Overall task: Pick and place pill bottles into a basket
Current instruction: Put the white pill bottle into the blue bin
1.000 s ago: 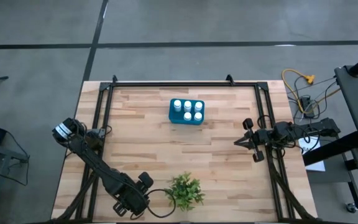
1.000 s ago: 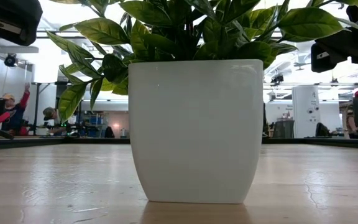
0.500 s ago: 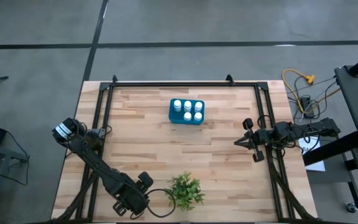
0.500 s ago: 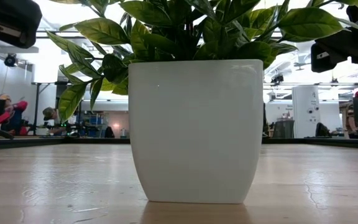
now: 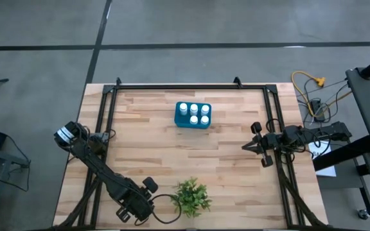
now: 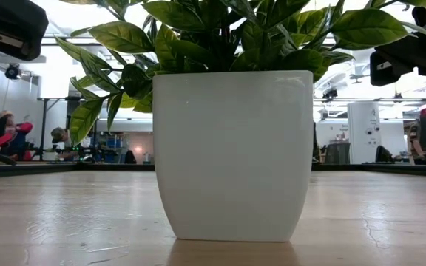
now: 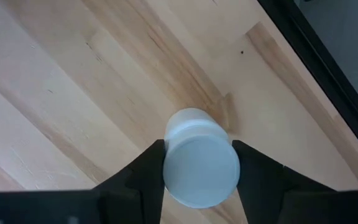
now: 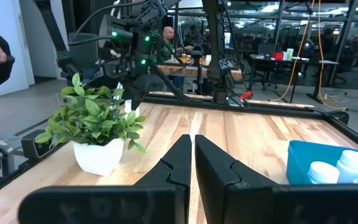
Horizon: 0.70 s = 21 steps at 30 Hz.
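Green plant (image 5: 191,196) in white pot (image 6: 234,154) near front table edge; pot fills low view, blocks basket there. Left gripper (image 5: 148,200) just beside plant, fingers (image 7: 143,171) on both sides of one pill bottle (image 7: 201,157) standing on table (image 5: 146,141). Teal basket (image 5: 178,117) near back middle holds five bottles (image 5: 194,113). Right gripper (image 8: 192,163) at right edge, jaws shut, holding nothing.

We see a teal-blue basket (image 5: 192,116) holding white pill bottles (image 5: 193,113) with white caps. The worktop (image 5: 153,147) is pale wood in plank stripes, framed in black. The plant (image 5: 191,196) has glossy green leaves and a plain white pot (image 6: 234,154). Another pill bottle (image 7: 201,159) is white between dark fingers (image 7: 143,180).
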Motion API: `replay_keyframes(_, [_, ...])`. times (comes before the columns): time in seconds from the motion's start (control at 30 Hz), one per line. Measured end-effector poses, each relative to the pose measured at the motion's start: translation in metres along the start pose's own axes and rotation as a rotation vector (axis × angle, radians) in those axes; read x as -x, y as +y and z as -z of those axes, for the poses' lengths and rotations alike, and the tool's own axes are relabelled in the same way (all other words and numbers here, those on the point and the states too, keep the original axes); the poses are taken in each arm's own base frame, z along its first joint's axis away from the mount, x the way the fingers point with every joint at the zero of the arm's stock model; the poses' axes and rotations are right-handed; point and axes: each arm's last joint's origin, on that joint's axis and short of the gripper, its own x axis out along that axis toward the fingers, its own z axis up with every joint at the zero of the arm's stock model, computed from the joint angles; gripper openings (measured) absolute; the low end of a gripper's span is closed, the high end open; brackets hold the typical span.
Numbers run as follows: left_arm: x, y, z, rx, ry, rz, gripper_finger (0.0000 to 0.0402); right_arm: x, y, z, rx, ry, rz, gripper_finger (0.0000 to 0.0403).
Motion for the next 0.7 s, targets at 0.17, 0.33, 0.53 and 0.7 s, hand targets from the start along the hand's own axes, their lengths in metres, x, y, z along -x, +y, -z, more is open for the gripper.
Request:
replay_keyframes(0.17, [0.000, 0.000, 0.000, 0.000, 0.000, 0.001, 0.0144, 0.000, 0.000, 0.000, -0.001, 0.000, 0.000, 0.0012])
replay_keyframes(0.33, [0.001, 0.000, -0.001, -0.002, -0.003, -0.012, 0.0144, 0.000, 0.000, 0.000, -0.001, 0.000, 0.000, 0.0012])
replay_keyframes(0.53, [0.010, 0.002, -0.005, -0.008, 0.004, -0.079, 0.0144, 0.000, 0.000, 0.000, 0.000, 0.000, 0.000, 0.0012])
replay_keyframes(0.7, [0.025, 0.005, -0.005, -0.005, 0.073, -0.167, 0.0144, 0.000, 0.000, 0.000, 0.000, 0.000, 0.000, 0.0012])
